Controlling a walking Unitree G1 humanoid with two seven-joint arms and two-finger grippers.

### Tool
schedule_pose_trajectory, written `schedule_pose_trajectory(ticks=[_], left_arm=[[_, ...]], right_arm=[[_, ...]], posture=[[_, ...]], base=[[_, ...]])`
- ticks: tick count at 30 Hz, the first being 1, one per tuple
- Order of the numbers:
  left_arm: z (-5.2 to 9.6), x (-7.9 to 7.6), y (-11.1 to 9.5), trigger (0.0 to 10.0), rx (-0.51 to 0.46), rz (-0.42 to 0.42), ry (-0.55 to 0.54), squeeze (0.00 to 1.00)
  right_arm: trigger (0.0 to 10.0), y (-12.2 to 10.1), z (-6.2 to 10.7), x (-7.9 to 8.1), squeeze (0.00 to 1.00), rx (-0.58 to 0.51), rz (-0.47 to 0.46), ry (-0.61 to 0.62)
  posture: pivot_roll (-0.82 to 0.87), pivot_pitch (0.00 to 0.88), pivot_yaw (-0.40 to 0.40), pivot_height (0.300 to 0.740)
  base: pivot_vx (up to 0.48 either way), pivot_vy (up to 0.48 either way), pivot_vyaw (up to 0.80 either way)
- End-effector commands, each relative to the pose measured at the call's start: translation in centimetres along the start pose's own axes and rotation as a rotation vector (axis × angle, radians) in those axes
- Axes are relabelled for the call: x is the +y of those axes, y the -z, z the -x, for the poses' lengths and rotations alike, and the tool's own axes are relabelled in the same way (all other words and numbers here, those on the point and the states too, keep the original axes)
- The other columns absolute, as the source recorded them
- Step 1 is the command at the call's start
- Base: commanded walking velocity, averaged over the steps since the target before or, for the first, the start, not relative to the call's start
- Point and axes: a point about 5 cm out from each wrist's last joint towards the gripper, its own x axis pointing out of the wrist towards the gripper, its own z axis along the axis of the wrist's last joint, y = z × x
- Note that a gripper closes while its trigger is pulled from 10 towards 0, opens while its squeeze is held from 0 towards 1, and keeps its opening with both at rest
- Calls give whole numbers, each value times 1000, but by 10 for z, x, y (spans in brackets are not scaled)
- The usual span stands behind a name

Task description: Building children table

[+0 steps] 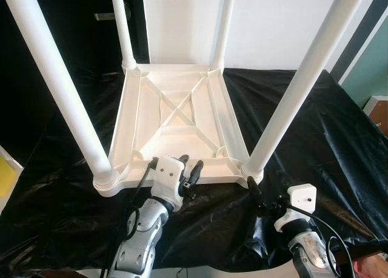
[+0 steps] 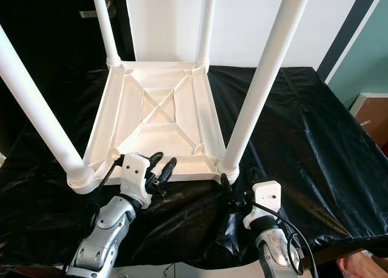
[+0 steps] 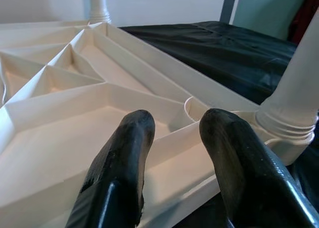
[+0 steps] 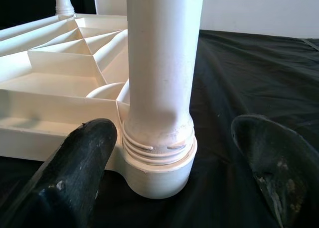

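- White plastic children table [image 1: 176, 126] lies upside down on a black sheet [image 1: 315, 126], with four legs [image 1: 291, 84] standing up.
- Left gripper [image 1: 189, 169]: fingers [image 3: 119, 173] spread over the near rim.
- Right gripper [image 1: 257, 199]: fingers [image 4: 75, 163] spread around the near right leg's base.

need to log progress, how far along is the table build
Done: the upside-down tabletop has all four legs standing in its corner sockets. In hand: the right gripper, open, straddles the near right leg, whose threads show above its socket; the left gripper hovers open at the near rim. Left: seating that leg, flipping upright.
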Motion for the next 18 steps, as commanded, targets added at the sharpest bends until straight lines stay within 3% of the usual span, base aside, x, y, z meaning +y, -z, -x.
schedule_pose_trajectory(ticks=[1, 6, 18], left_arm=[[3, -5, 4, 10000, 23, 14, 70, 0], [3, -5, 5, 10000, 35, 18, 70, 0], [5, -6, 6, 10000, 45, 34, 71, 0]], right_arm=[[10000, 4, 2, 0, 0, 21, -7, 1], [10000, 4, 1, 2, 0, 21, -9, -6], [10000, 5, 1, 3, 0, 24, -10, -11]], posture=[[0, 28, -63, 740], [4, 24, -65, 740], [5, 23, -67, 740]], base=[[0, 0, 0], [0, 0, 0], [-249, 0, 0]])
